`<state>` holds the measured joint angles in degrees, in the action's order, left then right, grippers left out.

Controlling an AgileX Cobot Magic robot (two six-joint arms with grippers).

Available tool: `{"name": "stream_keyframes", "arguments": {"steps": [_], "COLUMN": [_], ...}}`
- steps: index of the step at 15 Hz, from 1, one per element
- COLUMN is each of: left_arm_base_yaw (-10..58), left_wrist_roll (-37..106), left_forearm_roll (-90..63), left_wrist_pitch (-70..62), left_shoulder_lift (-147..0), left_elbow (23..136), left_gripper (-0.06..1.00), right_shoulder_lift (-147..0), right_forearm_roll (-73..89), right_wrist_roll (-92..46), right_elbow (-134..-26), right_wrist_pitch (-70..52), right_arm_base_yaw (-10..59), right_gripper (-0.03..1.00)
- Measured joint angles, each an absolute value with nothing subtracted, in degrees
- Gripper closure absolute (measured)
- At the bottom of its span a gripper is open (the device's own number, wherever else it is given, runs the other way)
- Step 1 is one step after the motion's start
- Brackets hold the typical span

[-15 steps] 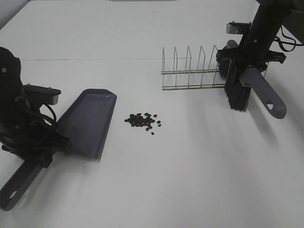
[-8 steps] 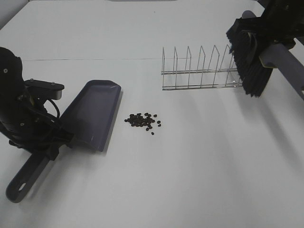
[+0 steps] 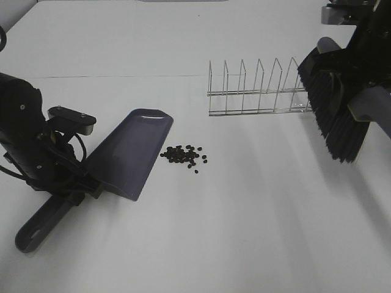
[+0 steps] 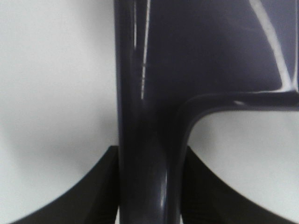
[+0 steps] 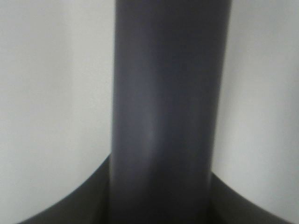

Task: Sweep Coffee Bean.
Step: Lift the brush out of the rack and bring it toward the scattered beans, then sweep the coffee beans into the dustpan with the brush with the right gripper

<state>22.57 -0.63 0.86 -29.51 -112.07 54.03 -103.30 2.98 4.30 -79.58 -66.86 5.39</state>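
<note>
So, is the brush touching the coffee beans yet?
Apart. The exterior high view shows the brush held up at the far right, with a wide stretch of table between its bristles and the coffee beans.

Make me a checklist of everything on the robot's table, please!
Surface: white table, a faint line across the far part.
Job's things: beans in one small pile; dustpan with its lip facing the pile, just apart from it; brush bristles down, far right of the pile.
Clutter: wire rack, empty, behind the beans.
Grippers: left gripper shut on the dustpan handle; right gripper shut on the brush handle.
Cables: black cable looped on the left arm.
Surroundings: nothing seen.
</note>
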Motion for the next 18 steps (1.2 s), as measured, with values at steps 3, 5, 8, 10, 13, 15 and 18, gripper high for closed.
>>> {"name": "stream_keyframes", "arguments": {"steps": [3, 5, 8, 10, 13, 15, 18], "left_arm_base_yaw": [22.57, 22.57, 22.57, 22.57, 22.57, 22.57, 22.57], "left_wrist_roll": [1.72, 1.78, -0.46, -1.43, -1.66, -1.83, -2.01], "left_forearm_roll": [0.4, 0.4, 0.4, 0.4, 0.4, 0.46, 0.46], "left_wrist_pitch": [-29.28, -29.28, -31.86, -33.29, -34.09, -34.26, -35.12], "left_shoulder_lift": [-112.76, -112.76, -113.04, -113.39, -113.62, -113.62, -113.96], "left_elbow": [54.55, 54.55, 56.09, 57.07, 57.64, 57.64, 57.75], "left_gripper": [0.64, 0.64, 0.64, 0.64, 0.64, 0.64, 0.64], "right_shoulder_lift": [-105.6, -109.78, -114.42, -115.05, -116.83, -119.69, -123.99], "right_forearm_roll": [-6.07, -7.56, -9.63, -10.37, -12.55, -15.87, -16.5], "right_wrist_roll": [10.94, 12.72, 14.67, 16.39, 19.31, 20.57, 20.63], "right_elbow": [-79.07, -79.18, -80.27, -80.39, -80.5, -81.76, -88.29], "right_wrist_pitch": [-64.69, -64.63, -64.46, -63.14, -61.48, -61.82, -63.77], "right_arm_base_yaw": [13.06, 14.21, 15.18, 16.39, 19.82, 22.52, 25.32], "right_gripper": [0.69, 0.69, 0.69, 0.69, 0.69, 0.69, 0.69]}}
